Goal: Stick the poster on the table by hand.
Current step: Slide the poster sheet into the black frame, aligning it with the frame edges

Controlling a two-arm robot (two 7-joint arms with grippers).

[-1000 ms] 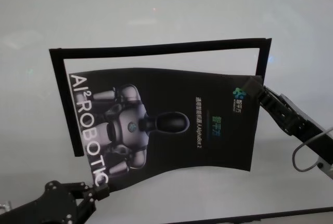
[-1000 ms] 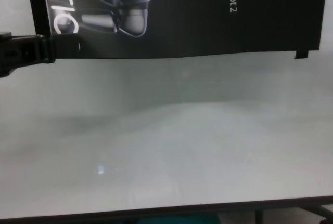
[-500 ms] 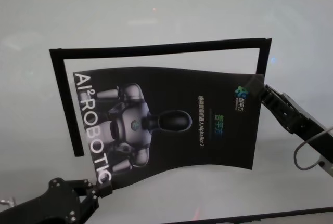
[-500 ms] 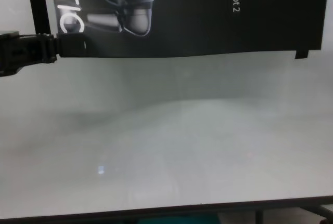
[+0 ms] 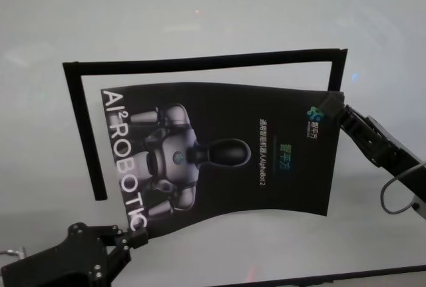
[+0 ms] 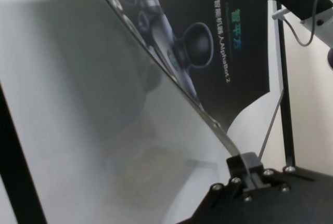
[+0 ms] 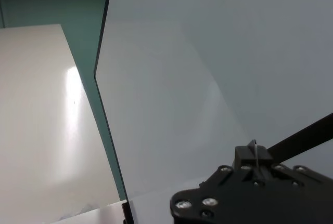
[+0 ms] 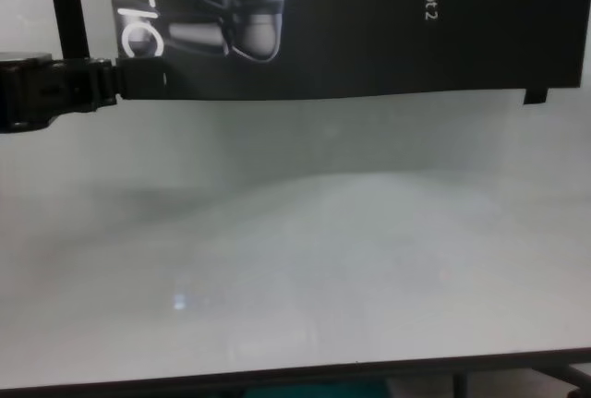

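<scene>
Poster (image 5: 226, 154): glossy black sheet, grey robot print, white lettering, bowed above glossy white table (image 5: 200, 14), inside black tape outline (image 5: 200, 62). Left gripper (image 5: 133, 239) pinches near corner; right gripper (image 5: 336, 110) pinches far corner.

You have 1 poster (image 5: 226, 150), 1 table (image 5: 200, 14), 2 grippers, left gripper (image 5: 133, 239) and right gripper (image 5: 339, 110), and 3 black tape strips (image 5: 200, 62) forming a frame.
</scene>
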